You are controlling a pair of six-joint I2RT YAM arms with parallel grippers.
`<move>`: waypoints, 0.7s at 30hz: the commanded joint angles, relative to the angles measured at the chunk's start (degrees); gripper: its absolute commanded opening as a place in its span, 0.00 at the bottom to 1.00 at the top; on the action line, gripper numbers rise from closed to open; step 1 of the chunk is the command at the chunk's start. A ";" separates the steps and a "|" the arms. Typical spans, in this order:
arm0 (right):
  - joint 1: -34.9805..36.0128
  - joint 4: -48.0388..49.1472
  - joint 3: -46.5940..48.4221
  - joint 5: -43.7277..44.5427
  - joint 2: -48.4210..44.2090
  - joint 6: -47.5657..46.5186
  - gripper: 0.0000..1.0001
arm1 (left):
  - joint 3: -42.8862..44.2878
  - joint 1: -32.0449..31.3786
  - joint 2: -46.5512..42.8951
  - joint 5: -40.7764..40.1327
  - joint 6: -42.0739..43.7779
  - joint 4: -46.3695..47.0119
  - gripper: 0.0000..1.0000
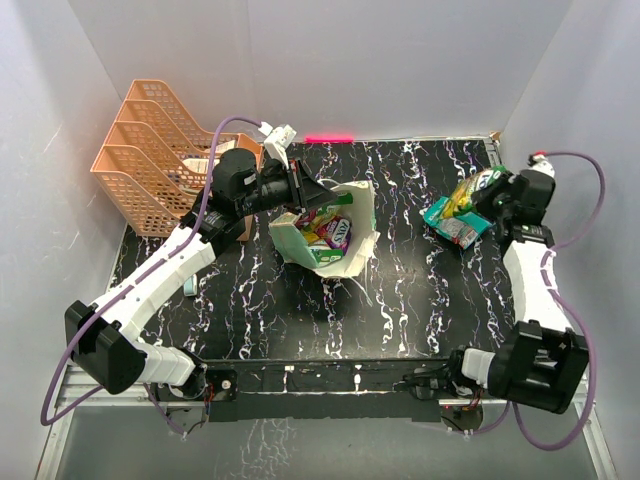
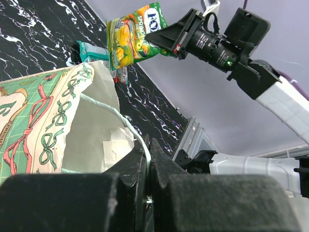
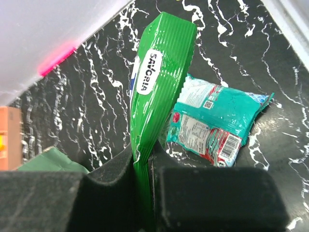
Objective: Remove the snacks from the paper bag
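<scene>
The paper bag lies tilted open mid-table, with several bright snacks showing inside it. My left gripper is at the bag's back rim. In the left wrist view it is shut on the thin string handle of the bag. My right gripper is at the far right, shut on a green snack packet. In the right wrist view that packet sticks up from the closed right gripper, held by one edge. A teal packet lies on the table below it.
A peach mesh tray rack stands at the back left, close behind my left arm. A pink mark sits at the foot of the back wall. White walls close in the black marbled table on three sides.
</scene>
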 commanded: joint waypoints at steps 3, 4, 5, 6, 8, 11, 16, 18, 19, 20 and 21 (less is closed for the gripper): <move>-10.84 25.54 -5.52 -24.33 3.82 10.04 0.07 | -0.38 -0.44 -3.04 0.85 1.23 0.18 0.00; -11.43 26.89 -6.06 -24.97 4.67 10.57 0.07 | -0.27 -0.45 -3.05 0.75 1.49 -0.02 0.00; -12.11 28.31 -6.75 -25.50 5.31 11.25 0.07 | -0.18 -0.50 -3.09 0.66 1.71 -0.22 0.00; -12.61 30.72 -7.87 -26.01 5.99 12.42 0.07 | -0.04 -0.52 -3.10 0.50 1.82 -0.45 0.00; -13.47 36.34 -10.03 -26.61 7.44 15.44 0.07 | 0.14 -0.56 -2.97 0.39 1.96 -0.67 0.00; -13.70 42.14 -11.97 -25.12 9.80 18.79 0.07 | 0.28 -0.61 -2.97 0.46 1.86 -0.49 0.00; -14.42 47.24 -15.01 -23.21 14.68 21.52 0.07 | 0.86 -0.70 -2.80 0.52 1.73 -0.71 0.00; -14.77 49.38 -17.46 -22.09 16.01 21.95 0.07 | 1.13 -0.70 -2.91 0.52 1.93 -1.22 0.00; -15.26 50.82 -18.35 -22.94 17.40 22.59 0.07 | 1.16 -0.70 -2.96 0.44 2.05 -1.34 0.00; -15.70 52.47 -19.26 -24.32 18.92 22.73 0.07 | 1.16 -0.67 -2.98 0.39 2.12 -1.41 0.00; -16.09 53.63 -20.05 -25.20 20.57 22.80 0.07 | 1.08 -0.74 -2.96 0.35 2.07 -1.41 0.00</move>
